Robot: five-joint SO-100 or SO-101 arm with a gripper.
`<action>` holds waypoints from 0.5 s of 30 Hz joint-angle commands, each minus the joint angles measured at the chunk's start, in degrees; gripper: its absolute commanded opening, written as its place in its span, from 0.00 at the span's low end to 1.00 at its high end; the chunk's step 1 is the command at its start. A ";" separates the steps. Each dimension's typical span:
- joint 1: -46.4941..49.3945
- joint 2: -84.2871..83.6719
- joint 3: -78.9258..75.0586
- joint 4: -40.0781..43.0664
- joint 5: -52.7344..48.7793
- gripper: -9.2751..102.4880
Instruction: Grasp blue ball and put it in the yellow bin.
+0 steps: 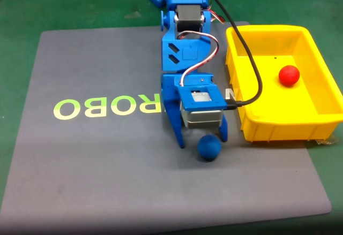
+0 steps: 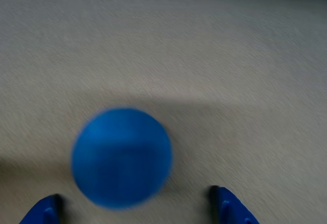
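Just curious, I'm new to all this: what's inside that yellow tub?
Inside the yellow bin lies one red ball on its floor. A black cable crosses its left wall, covering a thin strip there.

Robotics lab bench, green tabletop [image 1: 21, 10], grey "ROBO" mat [image 1: 107, 154], exposed servo wiring [image 1: 206, 58]

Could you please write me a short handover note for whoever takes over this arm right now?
Gripper: open and holding nothing, low over the grey mat, fingers spread apart.
Blue ball: on the mat, just ahead of the fingertips in the wrist view and nearer one finger than the other; not yet between them.
Yellow bin: to the right of the arm in the fixed view, with a red ball already inside.
Done: the approach to the ball.
Left: move forward around the ball, close on it, lift it, carry it to the bin and release.
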 commanded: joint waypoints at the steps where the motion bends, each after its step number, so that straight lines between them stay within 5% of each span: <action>1: -1.14 -0.18 -5.80 -1.93 1.05 0.39; 15: -0.70 -8.44 -14.94 -4.57 1.14 0.35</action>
